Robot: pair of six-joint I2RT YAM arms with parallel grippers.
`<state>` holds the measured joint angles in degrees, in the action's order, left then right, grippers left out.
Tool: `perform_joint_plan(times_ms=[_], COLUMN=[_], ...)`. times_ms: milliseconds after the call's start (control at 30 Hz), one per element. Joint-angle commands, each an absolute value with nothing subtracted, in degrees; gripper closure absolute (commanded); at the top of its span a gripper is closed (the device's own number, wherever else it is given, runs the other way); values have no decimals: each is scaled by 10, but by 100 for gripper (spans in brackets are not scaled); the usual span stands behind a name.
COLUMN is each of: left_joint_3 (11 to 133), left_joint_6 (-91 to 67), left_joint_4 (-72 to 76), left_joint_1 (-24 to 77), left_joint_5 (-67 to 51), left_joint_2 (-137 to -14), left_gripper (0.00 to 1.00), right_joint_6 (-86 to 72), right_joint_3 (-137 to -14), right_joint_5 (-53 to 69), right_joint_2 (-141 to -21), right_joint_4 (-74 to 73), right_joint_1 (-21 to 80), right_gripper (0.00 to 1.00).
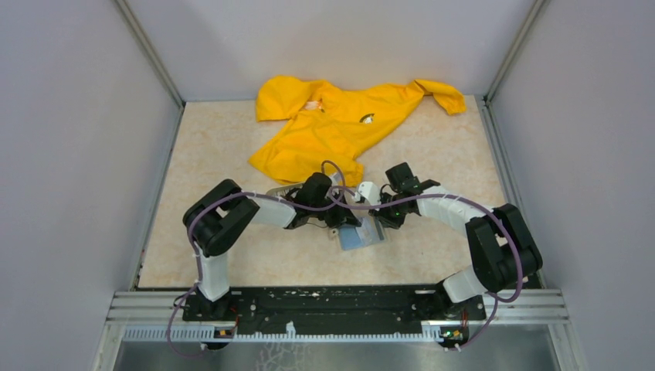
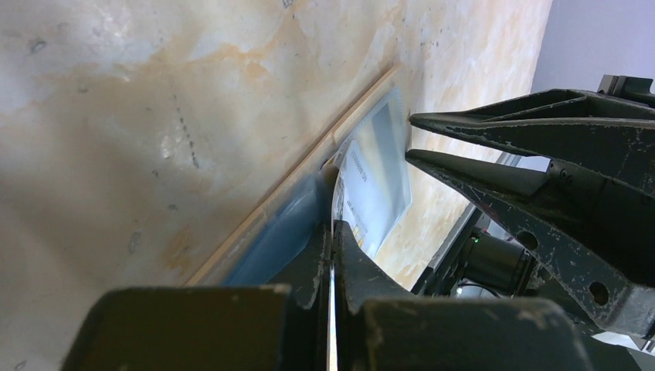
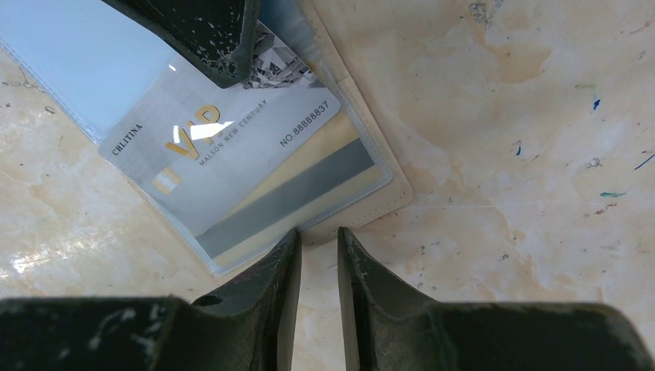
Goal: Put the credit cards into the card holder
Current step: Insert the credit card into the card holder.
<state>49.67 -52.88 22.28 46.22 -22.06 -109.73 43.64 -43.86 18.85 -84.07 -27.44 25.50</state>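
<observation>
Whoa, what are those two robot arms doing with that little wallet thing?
They are putting cards into a card holder, which lies open on the table. The left claw is pinched shut on a silver card, whose other end lies on the holder's clear pocket. A card with a grey stripe already sits in that pocket. The right claw, fingers a little apart and holding nothing, is at the holder's edge. A yellow raincoat lies farther back, untouched.

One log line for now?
left hand: shut on silver card | right hand: open at card holder edge | card holder: open
</observation>
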Motion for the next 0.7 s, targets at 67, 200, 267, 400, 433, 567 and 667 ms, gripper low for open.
perform_joint_plan(times_ms=[67, 200, 267, 400, 433, 567, 667], left_joint_3=[509, 509, 506, 496, 495, 494, 494], left_joint_6=[-505, -505, -503, -504, -504, -503, -503], left_joint_4=[201, 211, 215, 225, 227, 231, 232], left_joint_1=[466, 466, 464, 460, 459, 456, 456], left_joint_5=[-241, -247, -247, -250, -252, -258, -261], left_joint_2=[-1143, -1151, -1149, -1146, -1146, -1146, -1146], left_gripper=[98, 96, 93, 90, 89, 83, 77], right_joint_6=[423, 413, 437, 470, 473, 462, 445], right_joint_3=[-449, -463, -453, -409, -399, -389, -385], right_joint_5=[194, 225, 297, 379, 381, 343, 289], right_joint_2=[-833, -797, -769, -715, -709, -726, -748], right_joint_4=[-251, -243, -243, -198, -182, -137, -104], right_joint_1=[265, 265, 267, 307, 322, 375, 413], right_gripper=[74, 73, 74, 86, 89, 99, 100])
